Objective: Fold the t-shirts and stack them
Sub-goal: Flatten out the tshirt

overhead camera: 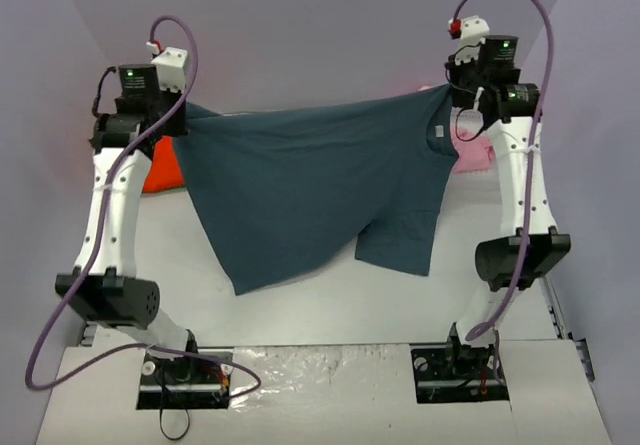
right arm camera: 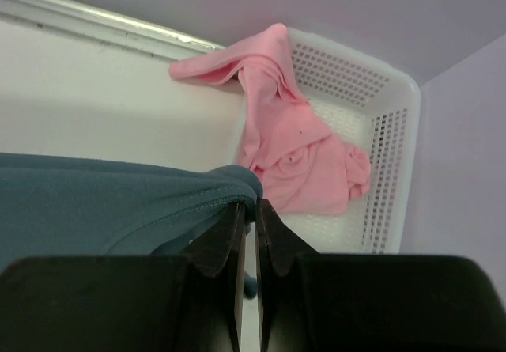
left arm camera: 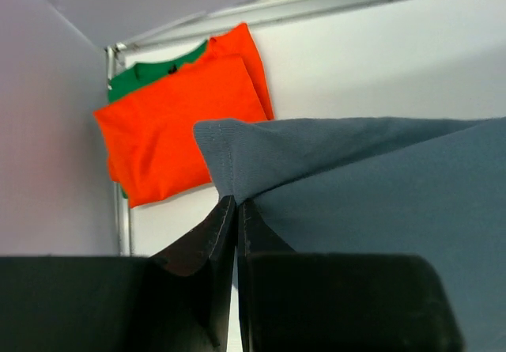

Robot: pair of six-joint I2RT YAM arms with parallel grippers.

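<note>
The slate-blue t-shirt is held spread in mid-air above the table, stretched between both raised arms; one corner is pinched in the left gripper, jaws pressed together, and the edge near the collar is clamped likewise by the right gripper.

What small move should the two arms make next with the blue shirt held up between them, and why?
Probably lower both arms together and lay the slate-blue t-shirt flat on the table. The left end effector and right end effector are each shut on an edge, and the cloth hangs spread between them, so it looks ready to set down for folding.
</note>
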